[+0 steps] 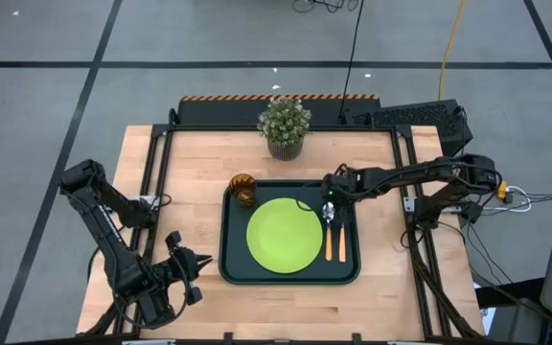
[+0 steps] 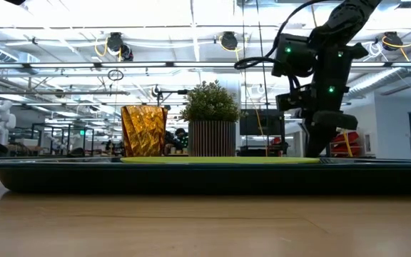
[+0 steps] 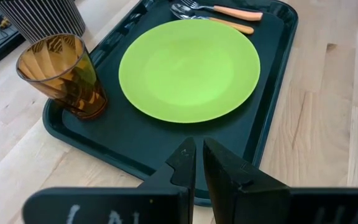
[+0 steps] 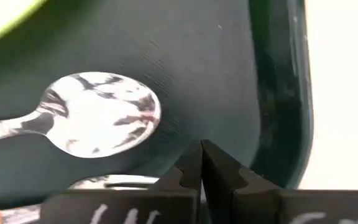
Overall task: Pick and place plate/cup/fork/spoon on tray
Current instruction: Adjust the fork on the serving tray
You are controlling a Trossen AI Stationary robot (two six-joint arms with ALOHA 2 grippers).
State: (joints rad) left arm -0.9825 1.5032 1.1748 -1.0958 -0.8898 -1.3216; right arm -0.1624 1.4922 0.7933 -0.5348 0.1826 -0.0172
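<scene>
Hovering at the centre right of the frame, the right gripper [image 1: 330, 195] is keeping its fingers closed and empty just above the spoon [image 1: 329, 230] and fork [image 1: 340, 233], which are lying beside the plate [image 1: 284, 235] on the tray [image 1: 290, 275]; the cup [image 1: 243, 189] is standing in the tray's upper left corner, and the left gripper [image 1: 199, 278] is waiting closed at the lower left

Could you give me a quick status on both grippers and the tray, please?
Right gripper shut, empty, above the spoon. Left gripper shut, parked off the tray. Plate, cup, fork all aboard. Nothing in the way.
</scene>
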